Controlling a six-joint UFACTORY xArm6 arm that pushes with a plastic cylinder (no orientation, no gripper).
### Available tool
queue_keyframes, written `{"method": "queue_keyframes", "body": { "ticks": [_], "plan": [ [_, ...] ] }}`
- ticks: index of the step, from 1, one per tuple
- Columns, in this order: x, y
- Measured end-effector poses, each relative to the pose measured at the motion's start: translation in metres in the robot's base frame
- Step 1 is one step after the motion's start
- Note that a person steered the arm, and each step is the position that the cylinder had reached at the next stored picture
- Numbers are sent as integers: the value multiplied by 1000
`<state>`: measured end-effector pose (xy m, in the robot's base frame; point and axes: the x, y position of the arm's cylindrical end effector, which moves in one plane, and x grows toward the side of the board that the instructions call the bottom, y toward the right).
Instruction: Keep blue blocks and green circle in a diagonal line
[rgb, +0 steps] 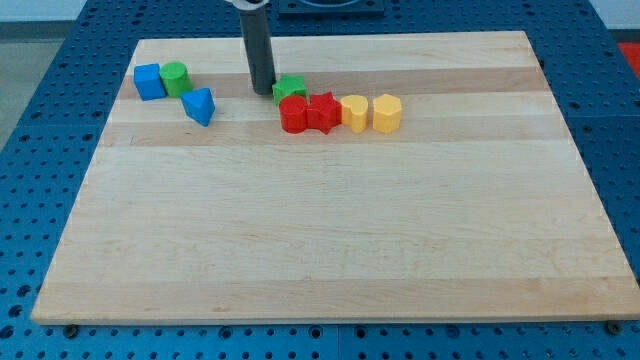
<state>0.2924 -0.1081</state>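
The task's things sit together well off to the view's left of my tip (263, 92): the blue cube (149, 81) touches the green circle (175, 78) on its right, and the blue triangular block (200, 105) lies just below and right of the circle, close to it or touching. Cube and circle lie side by side in a level row, so only circle and triangle run on a slant; by my judgement the diagonal is not yet formed.

There is no gripper here, only a rod, so nothing is held or let go; the tip rests on the wooden surface (330, 240), right against the left side of the green star (290, 90). That is the first risk: any drift towards the view's right would shove the star into the red cylinder (293, 116) and red star (323, 111), and through them the two yellow blocks (354, 113) (387, 113).

The second risk lies at the cluster itself. With three blocks packed so close, a push on one would likely carry its neighbour along, or spin the triangle off line. The cube also stands near the surface's upper left edge, so an outward push could send it off.
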Motion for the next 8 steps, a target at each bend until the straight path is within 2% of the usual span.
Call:
{"method": "queue_keyframes", "body": {
  "ticks": [2, 3, 4, 5, 6, 7, 8],
  "plan": [
    [-49, -117],
    [-39, -161],
    [-26, -188],
    [17, -188],
    [79, -181],
    [98, -180],
    [84, -196]
  ]
}}
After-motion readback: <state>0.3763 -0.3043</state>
